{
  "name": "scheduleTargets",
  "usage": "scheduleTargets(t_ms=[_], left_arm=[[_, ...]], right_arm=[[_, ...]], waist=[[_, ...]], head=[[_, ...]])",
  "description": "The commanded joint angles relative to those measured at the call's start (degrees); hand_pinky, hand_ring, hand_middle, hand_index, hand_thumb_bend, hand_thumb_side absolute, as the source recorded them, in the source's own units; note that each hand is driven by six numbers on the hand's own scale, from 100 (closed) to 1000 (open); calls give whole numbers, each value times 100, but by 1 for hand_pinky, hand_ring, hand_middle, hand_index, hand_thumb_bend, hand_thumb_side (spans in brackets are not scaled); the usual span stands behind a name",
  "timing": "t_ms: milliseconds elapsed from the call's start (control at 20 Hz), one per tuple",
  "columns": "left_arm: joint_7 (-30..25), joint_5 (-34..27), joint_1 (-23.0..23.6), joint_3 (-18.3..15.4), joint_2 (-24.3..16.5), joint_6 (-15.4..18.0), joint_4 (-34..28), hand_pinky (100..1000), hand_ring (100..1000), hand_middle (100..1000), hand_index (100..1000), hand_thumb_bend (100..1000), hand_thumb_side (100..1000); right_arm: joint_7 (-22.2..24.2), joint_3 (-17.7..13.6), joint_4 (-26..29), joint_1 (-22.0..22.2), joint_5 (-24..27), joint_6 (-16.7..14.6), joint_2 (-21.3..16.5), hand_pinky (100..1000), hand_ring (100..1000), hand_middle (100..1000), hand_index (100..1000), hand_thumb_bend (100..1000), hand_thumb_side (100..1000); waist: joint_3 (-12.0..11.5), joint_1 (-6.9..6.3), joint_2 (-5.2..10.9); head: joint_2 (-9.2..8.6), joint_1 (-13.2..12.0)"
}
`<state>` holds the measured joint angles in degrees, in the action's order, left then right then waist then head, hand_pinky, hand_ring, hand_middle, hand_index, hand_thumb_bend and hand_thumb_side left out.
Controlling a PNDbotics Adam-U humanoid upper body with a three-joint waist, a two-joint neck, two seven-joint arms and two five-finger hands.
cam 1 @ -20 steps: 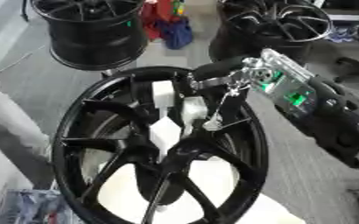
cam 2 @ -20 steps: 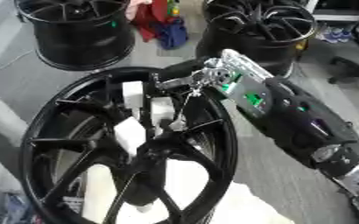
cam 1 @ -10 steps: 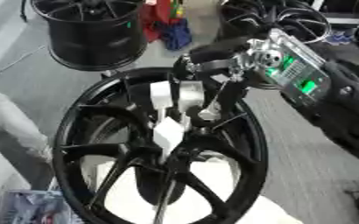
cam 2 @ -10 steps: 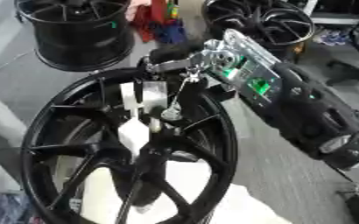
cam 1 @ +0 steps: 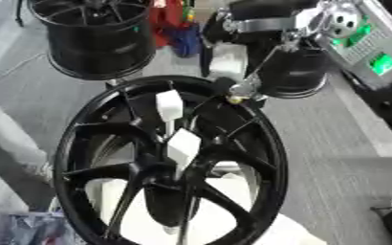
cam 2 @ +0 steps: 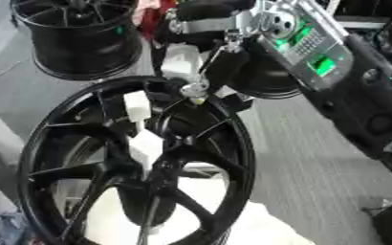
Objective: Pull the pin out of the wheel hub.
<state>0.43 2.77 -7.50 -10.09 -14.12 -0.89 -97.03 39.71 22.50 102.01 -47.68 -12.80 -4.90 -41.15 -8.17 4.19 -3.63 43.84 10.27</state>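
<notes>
A large black wheel (cam 1: 91,143) with several spokes fills the lower left. Its hub (cam 1: 172,160) carries a white block (cam 1: 183,145), and a second white piece (cam 1: 169,105) stands above it. My right hand (cam 2: 208,16) comes in from the upper right, its fingers curled around a white block-shaped pin. My right thumb slants down to the left. The thumb's end, a small silver and yellowish tip (cam 2: 194,92), hangs over the wheel's upper rim, clear of the hub. My left hand shows in neither view.
Two other black wheels stand behind, one at the back left (cam 1: 95,38) and one behind my hand (cam 1: 296,76). Red and blue things (cam 1: 172,26) lie between them. A white pad (cam 1: 233,201) lies under the big wheel. Grey floor (cam 1: 342,143) stretches to the right.
My right hand has risen with the pin; the pin has moved from near the hub up past the wheel's upper rim.
</notes>
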Motion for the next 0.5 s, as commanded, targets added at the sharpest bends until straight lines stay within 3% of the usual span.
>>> scheduleTargets(t_ms=[50,250,500], left_arm=[[9,6,-42,-23,-159,11,-82,630,682,719,787,358,348],[21,6,-20,-38,-155,13,-89,630,682,719,787,359,348],[51,9,0,-62,-161,8,-90,630,682,719,787,358,347]], right_arm=[[-85,-191,173,7,133,87,-302,387,392,470,627,100,100],[-64,-222,242,216,115,126,-465,388,394,471,627,100,100],[-354,-573,467,810,168,181,-984,385,391,468,624,100,100]], waist=[[9,-35,66],[23,-68,62],[91,-79,65]], head=[[28,-18],[28,-11],[28,1]])
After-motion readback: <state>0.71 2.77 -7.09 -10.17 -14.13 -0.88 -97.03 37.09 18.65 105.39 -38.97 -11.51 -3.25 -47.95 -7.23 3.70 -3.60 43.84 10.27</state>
